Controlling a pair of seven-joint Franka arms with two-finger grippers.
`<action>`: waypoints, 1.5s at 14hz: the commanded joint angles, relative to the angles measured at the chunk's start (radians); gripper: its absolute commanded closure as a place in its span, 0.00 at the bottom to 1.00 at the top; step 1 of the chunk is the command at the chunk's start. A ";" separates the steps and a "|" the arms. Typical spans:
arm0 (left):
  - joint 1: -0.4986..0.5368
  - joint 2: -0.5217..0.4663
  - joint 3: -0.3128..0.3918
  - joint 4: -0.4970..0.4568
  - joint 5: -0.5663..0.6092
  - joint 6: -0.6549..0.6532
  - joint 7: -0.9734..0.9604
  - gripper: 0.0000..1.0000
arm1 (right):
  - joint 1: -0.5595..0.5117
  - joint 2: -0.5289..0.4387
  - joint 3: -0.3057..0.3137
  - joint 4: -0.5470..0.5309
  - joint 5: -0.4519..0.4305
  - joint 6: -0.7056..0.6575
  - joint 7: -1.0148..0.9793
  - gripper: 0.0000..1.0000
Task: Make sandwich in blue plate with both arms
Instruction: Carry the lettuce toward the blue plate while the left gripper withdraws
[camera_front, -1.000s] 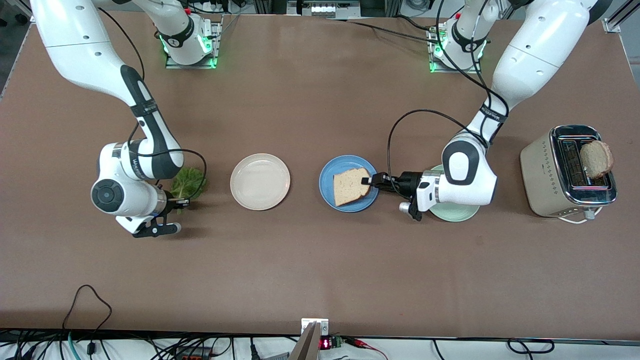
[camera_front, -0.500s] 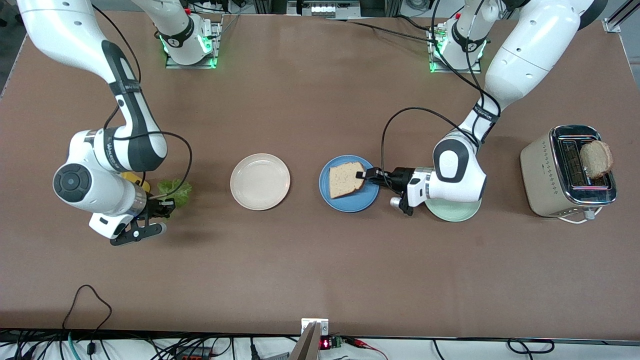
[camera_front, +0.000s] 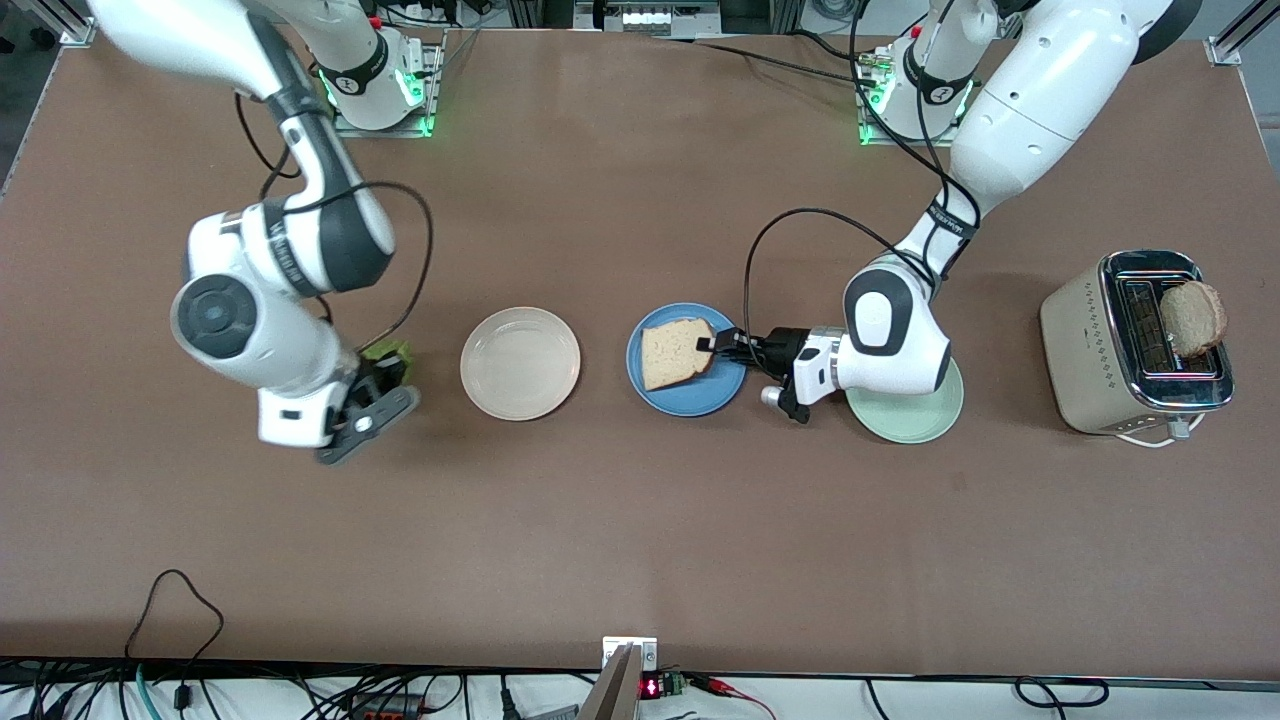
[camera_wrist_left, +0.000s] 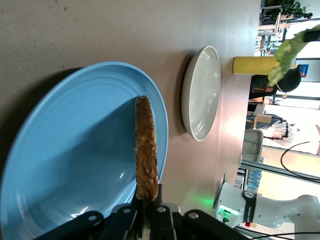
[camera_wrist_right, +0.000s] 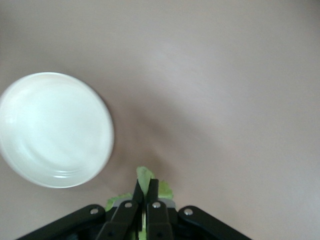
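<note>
Take the blue plate (camera_front: 690, 395) as your landmark. Well toward the right arm's end of the bench (camera_front: 640, 520) from it, your right claw (camera_wrist_right: 145, 200) hangs in the air with its fingers pressed together on a green lettuce leaf (camera_wrist_right: 145, 176), carried up off the bench, presumably so it can travel over to the plate without dragging. Between that claw and the blue plate sits a cream plate (camera_front: 520, 362), bare; it looks like a spare, not the target.

On the blue plate itself, your left claw (camera_front: 711, 344) pinches one bread slice (camera_front: 674, 352) by its crust edge. The slice reads as tilted with its free edge down near the plate, likely so it settles flat as the sandwich base.

Just beside the blue plate, under the left wrist, lies a mint plate (camera_front: 915, 415). Farther toward the left arm's end stands a toaster (camera_front: 1135, 345) with a second slice (camera_front: 1192, 317) sticking up, ready for the top.
</note>
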 joint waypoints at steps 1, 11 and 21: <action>0.011 -0.014 0.003 -0.013 -0.028 0.003 0.027 0.00 | 0.032 -0.006 0.043 0.010 0.004 -0.024 -0.042 1.00; 0.063 -0.215 0.043 -0.007 0.531 -0.151 -0.195 0.00 | 0.137 0.158 0.291 0.165 0.007 0.116 -0.022 1.00; 0.148 -0.393 0.074 0.086 1.214 -0.377 -0.394 0.00 | 0.338 0.350 0.225 0.208 0.014 0.510 0.107 1.00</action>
